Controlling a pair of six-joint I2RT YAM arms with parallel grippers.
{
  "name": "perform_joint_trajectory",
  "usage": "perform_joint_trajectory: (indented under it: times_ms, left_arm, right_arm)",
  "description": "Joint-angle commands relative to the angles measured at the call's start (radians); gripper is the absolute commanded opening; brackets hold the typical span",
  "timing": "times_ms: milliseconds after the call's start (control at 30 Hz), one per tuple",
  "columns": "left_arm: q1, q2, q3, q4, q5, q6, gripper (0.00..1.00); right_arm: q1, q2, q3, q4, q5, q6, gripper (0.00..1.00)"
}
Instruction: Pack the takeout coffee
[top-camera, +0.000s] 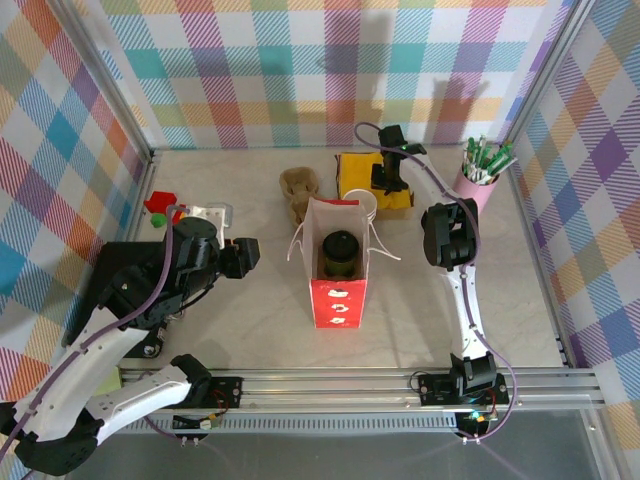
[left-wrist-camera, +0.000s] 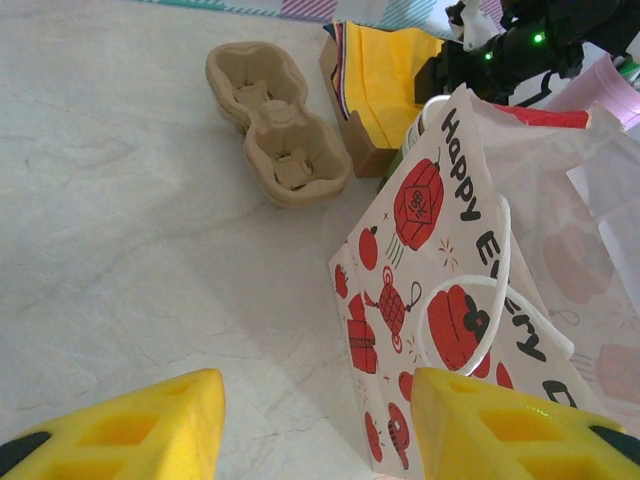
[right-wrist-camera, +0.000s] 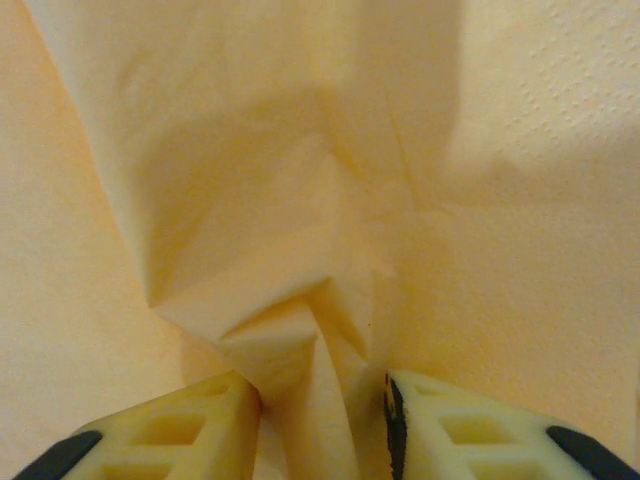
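Pinching a napkin (right-wrist-camera: 300, 200) with my right pincer (right-wrist-camera: 322, 405), left pincer (left-wrist-camera: 315, 405) spread; I'm judging the cup (top-camera: 366, 205) light, crushable: grip mid-wall gently.

Printed in black on the white side of the paper bag (left-wrist-camera: 400, 270), among red lantern drawings: "Happy", then a word that started with "E", its later letters partly crossed by the bag's white handle (left-wrist-camera: 505, 240) and hard to read. Elsewhere, nothing legible.
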Motion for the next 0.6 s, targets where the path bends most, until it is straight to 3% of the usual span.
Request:
perform_joint_trajectory:
  times_ms: [0, 333, 567]
  left_arm:
    - [-0.012, -0.015, 0.008, -0.011, -0.016, -0.009, 0.52]
    - [-0.012, -0.032, 0.007, -0.019, -0.021, -0.013, 0.52]
    - [-0.012, -0.017, 0.027, 0.001, -0.016, -0.006, 0.52]
  right_arm:
    - [-0.005, -0.083, 0.04, -0.004, -0.021, -0.013, 0.33]
    - [-0.005, -0.196, 0.07, -0.017, -0.037, -0.031, 0.11]
    - [-0.003, -0.32, 0.146, -0.104, -0.098, -0.019, 0.04]
